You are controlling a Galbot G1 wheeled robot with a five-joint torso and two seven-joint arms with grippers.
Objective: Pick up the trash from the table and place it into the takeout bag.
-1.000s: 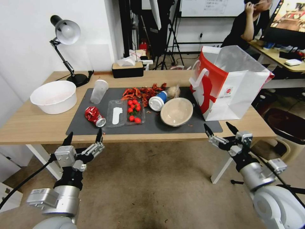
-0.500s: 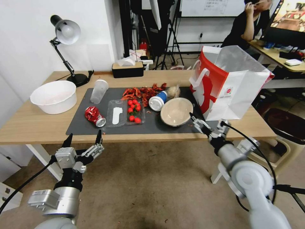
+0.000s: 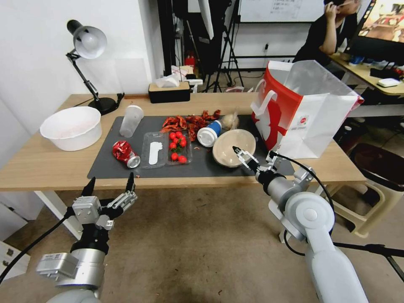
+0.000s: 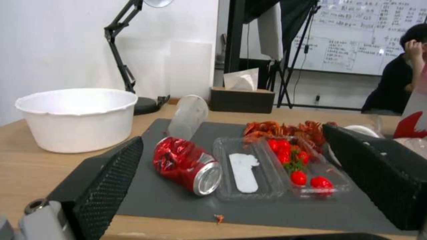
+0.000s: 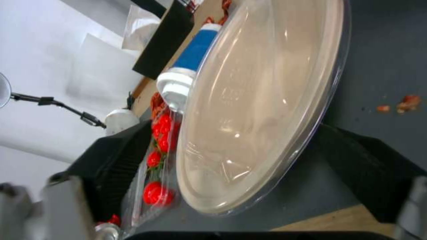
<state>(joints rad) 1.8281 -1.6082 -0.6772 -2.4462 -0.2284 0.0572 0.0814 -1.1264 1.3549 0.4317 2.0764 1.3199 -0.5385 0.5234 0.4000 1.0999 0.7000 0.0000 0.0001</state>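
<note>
the right gripper [image 3: 251,157] is spread wide astride the near right rim of the tan bowl [image 3: 229,145]; the left gripper [image 3: 110,184] is parked open.

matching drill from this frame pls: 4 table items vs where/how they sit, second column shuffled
Things:
1. red can
2. blue cup
3. white tub
4. tan bowl

Places or states:
A. on bare wood at the table's left end, off the grey mat
B. crushed, lying on its side at the mat's left part
C. between the open fingers of the right hand
D. lying on its side, white lid toward the robot, just left of the bowl

Pairs: 1-B, 2-D, 3-A, 4-C

The left hand waits open, in front of the table edge.
</note>
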